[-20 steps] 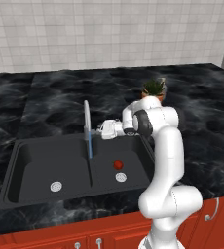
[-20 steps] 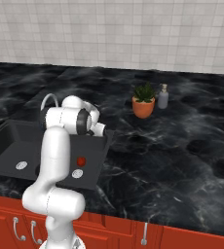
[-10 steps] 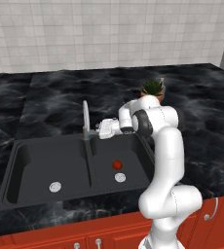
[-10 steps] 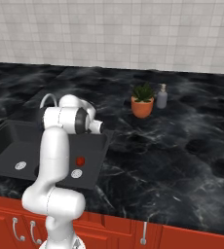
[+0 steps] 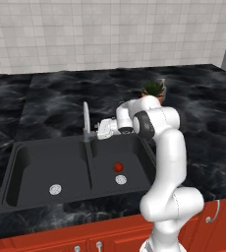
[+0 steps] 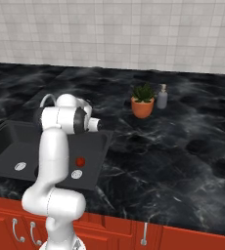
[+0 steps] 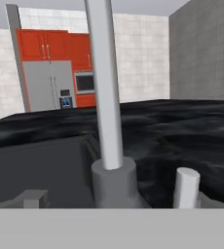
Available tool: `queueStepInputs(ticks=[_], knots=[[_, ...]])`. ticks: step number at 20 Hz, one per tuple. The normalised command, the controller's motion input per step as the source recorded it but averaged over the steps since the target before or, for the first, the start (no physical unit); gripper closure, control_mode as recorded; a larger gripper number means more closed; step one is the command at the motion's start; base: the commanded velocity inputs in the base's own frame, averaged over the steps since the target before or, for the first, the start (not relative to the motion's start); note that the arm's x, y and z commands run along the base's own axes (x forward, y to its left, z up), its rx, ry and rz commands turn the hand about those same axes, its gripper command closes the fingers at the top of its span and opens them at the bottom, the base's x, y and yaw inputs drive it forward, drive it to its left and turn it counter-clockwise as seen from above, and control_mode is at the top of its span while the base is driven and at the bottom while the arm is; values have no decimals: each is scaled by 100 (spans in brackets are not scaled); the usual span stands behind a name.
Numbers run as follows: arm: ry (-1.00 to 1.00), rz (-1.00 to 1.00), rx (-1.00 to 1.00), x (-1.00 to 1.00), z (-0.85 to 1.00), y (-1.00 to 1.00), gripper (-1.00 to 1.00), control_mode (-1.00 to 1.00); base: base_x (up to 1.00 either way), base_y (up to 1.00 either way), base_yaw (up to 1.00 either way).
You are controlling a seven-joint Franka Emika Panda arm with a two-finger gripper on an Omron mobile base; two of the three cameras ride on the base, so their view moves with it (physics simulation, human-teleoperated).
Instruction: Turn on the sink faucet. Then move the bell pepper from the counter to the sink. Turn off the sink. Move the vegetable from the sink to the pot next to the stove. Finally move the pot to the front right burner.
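The slim silver sink faucet (image 5: 86, 122) stands at the back of the black double sink (image 5: 16, 160), over the divider. My gripper (image 5: 99, 129) is open and right beside the faucet's base, on its right. In the hand view the faucet spout (image 7: 104, 82) and its round base (image 7: 115, 182) rise close in front, with a small pale lever (image 7: 187, 187) to the right. The red bell pepper (image 5: 118, 167) lies in the right basin beside the drain (image 5: 121, 179); from the right it is the bell pepper (image 6: 80, 161). Black counter (image 5: 51, 108) surrounds the sink. The pot and stove are out of view.
A potted plant (image 6: 143, 101) in an orange pot and a grey soap bottle (image 6: 162, 96) stand on the counter (image 6: 183, 146) behind and right of the sink. The left basin holds a drain (image 5: 55, 188). Red cabinet fronts (image 6: 109, 234) run below the counter edge.
My gripper has moved left, up to the faucet's base. The bluish stream under the spout a second ago has gone. The pepper has stayed put.
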Motion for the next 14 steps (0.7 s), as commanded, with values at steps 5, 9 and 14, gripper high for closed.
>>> queueStepInputs(ticks=[5, 9, 14], knots=[[0, 0, 0, 4, -1, -32, -100, -100, 0, 0, 0], [-1, 1, 2, 7, -7, -51, -100, -100, 0, 0, 0], [-2, 1, 3, 1, -4, -50, -100, -100, 0, 0, 0]])
